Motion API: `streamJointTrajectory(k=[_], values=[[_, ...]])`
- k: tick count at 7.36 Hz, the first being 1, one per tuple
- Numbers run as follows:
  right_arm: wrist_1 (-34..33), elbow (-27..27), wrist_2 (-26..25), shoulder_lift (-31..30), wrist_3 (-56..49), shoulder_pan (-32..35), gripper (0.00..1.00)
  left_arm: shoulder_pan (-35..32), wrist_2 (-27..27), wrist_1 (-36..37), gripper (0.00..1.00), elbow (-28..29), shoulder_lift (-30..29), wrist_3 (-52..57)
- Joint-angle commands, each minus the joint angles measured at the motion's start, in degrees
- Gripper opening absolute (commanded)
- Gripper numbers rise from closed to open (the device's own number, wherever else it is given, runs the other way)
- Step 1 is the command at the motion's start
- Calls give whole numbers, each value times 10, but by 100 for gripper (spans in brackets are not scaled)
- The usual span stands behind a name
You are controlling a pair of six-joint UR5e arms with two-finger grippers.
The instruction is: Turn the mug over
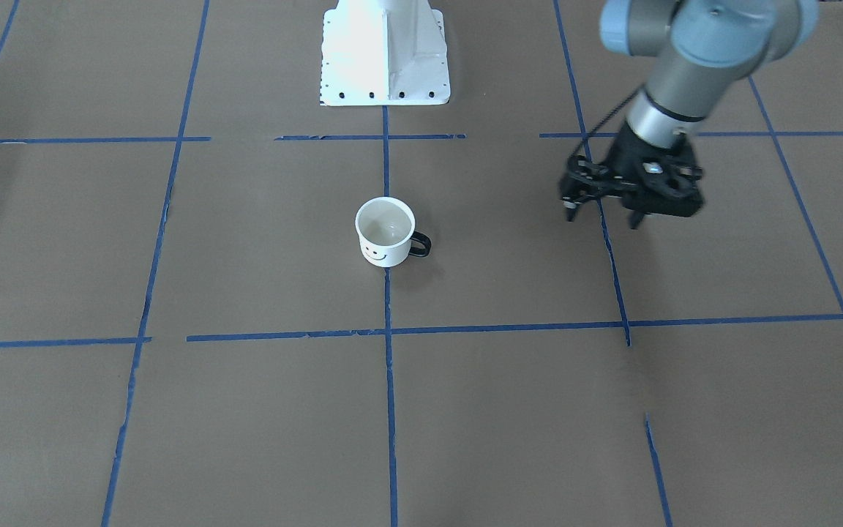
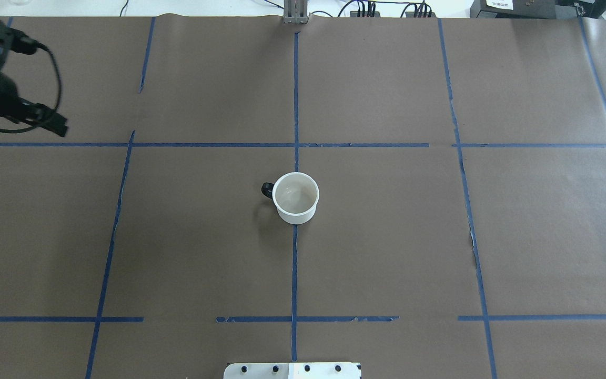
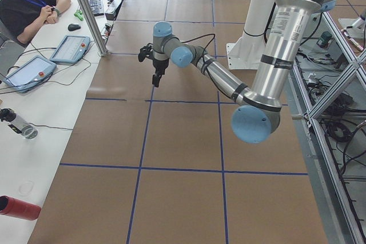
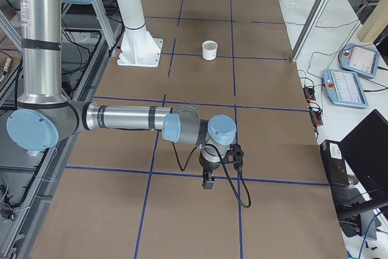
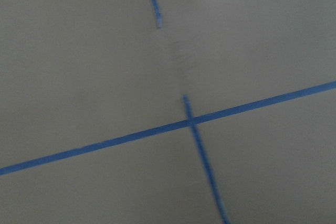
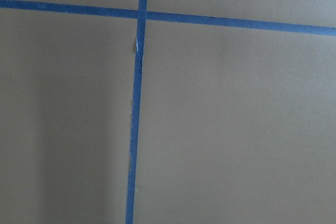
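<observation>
Centrally, glossy cylindrical mug point(image 1: 385, 233) stands on matte paper point(image 1: 246, 256).

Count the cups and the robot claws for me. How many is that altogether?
Mug: 1
Grippers: 2 (left gripper, right gripper)
Total: 3
</observation>
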Motion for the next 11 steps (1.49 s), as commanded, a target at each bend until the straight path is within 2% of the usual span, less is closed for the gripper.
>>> streamJointTrajectory(k=[1,2,3,6,11], values=[[0,0,0,0,0,0,100,-114,-50,-8,100,63,96,195],[0,0,0,0,0,0,100,-169,-92,-7,100,90,122,292],[0,0,0,0,0,0,100,-218,-101,-5,100,113,133,359],[0,0,0,0,0,0,100,-231,-108,3,100,133,129,300],[0,0,0,0,0,0,100,-230,-109,-5,100,130,127,306]])
